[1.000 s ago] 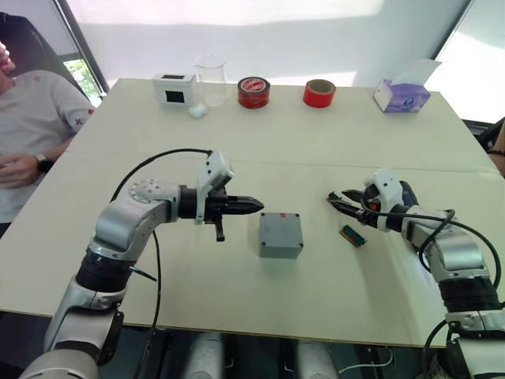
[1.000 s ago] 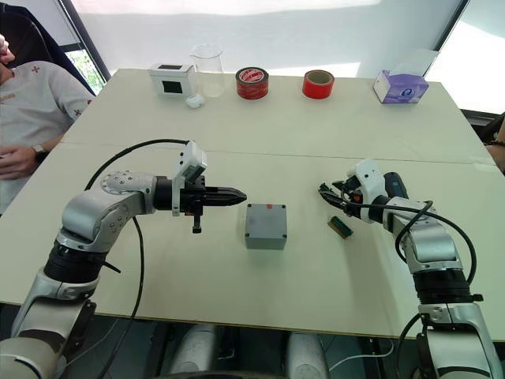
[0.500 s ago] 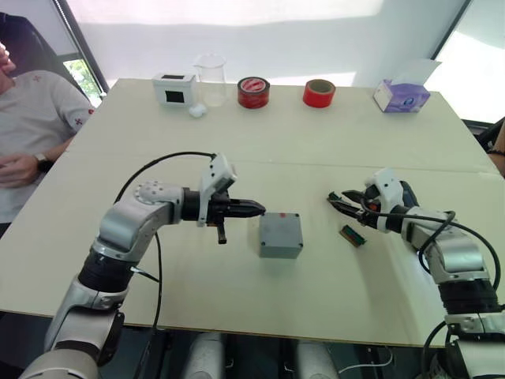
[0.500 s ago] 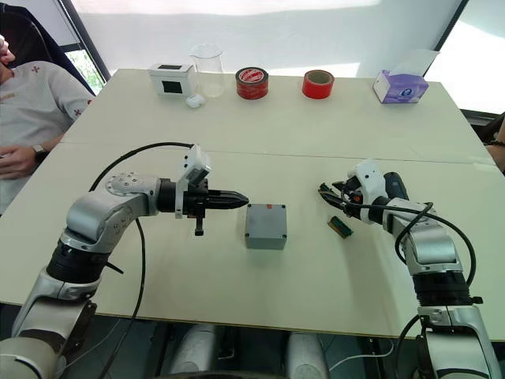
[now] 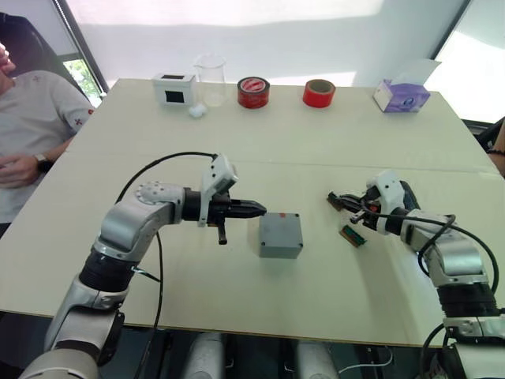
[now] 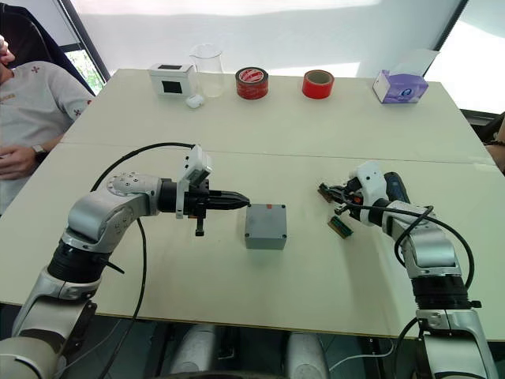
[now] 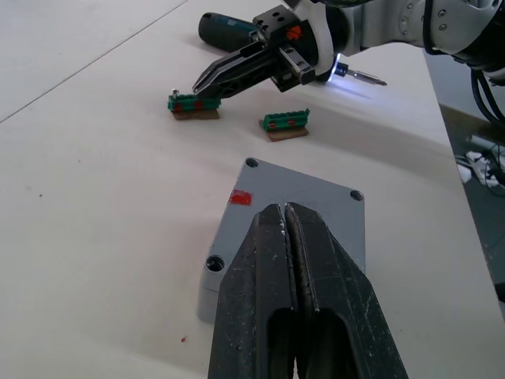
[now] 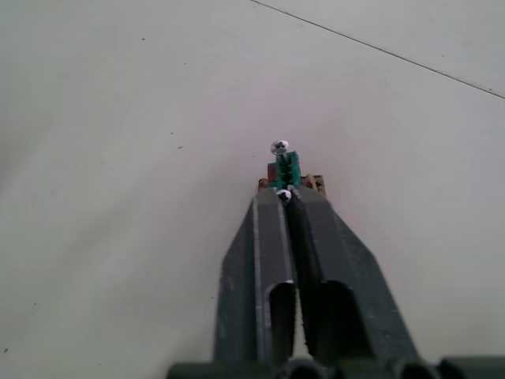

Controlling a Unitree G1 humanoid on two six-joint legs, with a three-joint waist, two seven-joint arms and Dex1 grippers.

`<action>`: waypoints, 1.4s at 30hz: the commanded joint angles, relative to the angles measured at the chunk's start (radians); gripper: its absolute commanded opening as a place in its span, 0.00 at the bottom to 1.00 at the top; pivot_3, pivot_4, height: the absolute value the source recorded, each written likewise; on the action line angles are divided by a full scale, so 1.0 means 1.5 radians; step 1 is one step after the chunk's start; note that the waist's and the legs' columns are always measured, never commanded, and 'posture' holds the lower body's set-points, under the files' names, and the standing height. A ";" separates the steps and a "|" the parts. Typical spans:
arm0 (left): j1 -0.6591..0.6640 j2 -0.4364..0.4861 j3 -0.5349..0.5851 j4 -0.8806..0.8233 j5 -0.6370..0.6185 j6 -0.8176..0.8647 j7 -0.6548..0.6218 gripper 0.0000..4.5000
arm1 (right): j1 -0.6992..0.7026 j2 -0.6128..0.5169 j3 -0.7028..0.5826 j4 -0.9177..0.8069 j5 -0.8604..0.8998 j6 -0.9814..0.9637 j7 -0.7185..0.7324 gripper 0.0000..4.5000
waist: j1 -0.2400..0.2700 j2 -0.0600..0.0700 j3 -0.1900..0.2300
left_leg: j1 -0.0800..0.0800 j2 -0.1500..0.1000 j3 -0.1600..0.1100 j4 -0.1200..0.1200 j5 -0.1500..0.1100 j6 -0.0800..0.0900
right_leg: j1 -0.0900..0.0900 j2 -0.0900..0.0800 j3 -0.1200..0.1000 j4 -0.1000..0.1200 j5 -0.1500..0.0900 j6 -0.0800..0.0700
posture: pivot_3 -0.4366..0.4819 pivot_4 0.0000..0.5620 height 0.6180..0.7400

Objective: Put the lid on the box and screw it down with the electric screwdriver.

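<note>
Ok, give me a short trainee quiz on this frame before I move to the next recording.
1. True or false: the left gripper has its fingers spread wide around the box.
2. How many green terminal blocks lie on the table by the right gripper? A one, B two, C four.
3. Which gripper is nearer the electric screwdriver?
Key: 1 false, they are shut beside it; 2 B; 3 right.

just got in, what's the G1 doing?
Left gripper, shut, sits at the left edge of the box; the lid looks already on. Right gripper is pinching a screw at a green holder. The screwdriver lies beside it, light on. Corner holes look empty.
</note>
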 commanded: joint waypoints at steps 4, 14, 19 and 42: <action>-0.013 0.005 -0.001 -0.010 0.002 -0.011 -0.006 0.00 | -0.005 0.001 -0.016 -0.018 0.001 -0.011 -0.004 0.01 | 0.000 0.000 0.000 | 0.000 0.000 0.000 0.000 0.000 0.000 | 0.000 0.000 0.000 0.000 0.000 0.000 | 0.48 0.27 0.79; -0.014 0.005 0.005 0.003 0.006 -0.014 -0.009 0.00 | 0.008 0.005 -0.062 -0.086 0.041 0.013 -0.026 0.01 | 0.000 0.000 0.000 | 0.000 0.000 0.000 0.000 0.000 0.000 | 0.000 0.000 0.000 0.000 0.000 0.000 | 0.48 0.27 0.79; -0.013 0.011 0.014 0.011 0.005 -0.015 -0.009 0.00 | 0.035 0.005 -0.089 -0.169 0.071 0.036 -0.039 0.01 | 0.000 0.000 0.000 | 0.000 0.000 0.000 0.000 0.000 0.000 | 0.000 0.000 0.000 0.000 0.000 0.000 | 0.48 0.27 0.79; 0.029 0.038 0.020 -0.015 -0.005 -0.001 0.000 0.00 | 0.124 0.020 0.021 -0.441 0.127 0.138 -0.069 0.01 | 0.000 0.000 0.000 | 0.000 0.000 -0.001 0.000 0.000 0.000 | 0.000 0.001 0.000 0.000 0.000 0.000 | 0.48 0.27 0.79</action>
